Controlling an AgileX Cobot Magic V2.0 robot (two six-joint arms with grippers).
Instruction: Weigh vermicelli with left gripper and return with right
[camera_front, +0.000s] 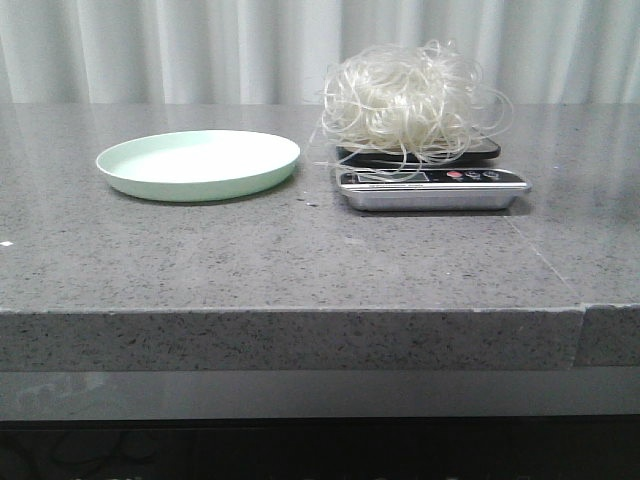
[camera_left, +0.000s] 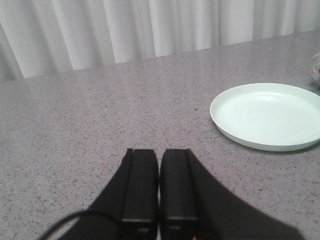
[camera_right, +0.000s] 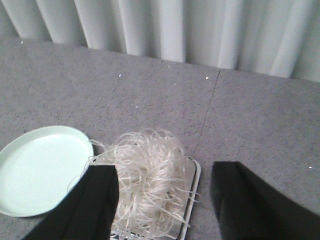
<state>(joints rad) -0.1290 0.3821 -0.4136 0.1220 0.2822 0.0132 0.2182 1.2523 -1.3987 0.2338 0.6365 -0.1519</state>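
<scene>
Currently noodles (camera_right: 147, 180) sit below the wide-open, empty right gripper (camera_right: 162, 200); light, springy, brittle, so grab mid-clump.

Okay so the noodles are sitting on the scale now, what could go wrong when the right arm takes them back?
Loose loops of the vermicelli hang over the edges of the scale, so strands could snag and drag it.

The right gripper is open above the tangle; a shallow pinch may lift only part of it.

The plate sits apart from the scale, so strands might drop on the table in between.
</scene>
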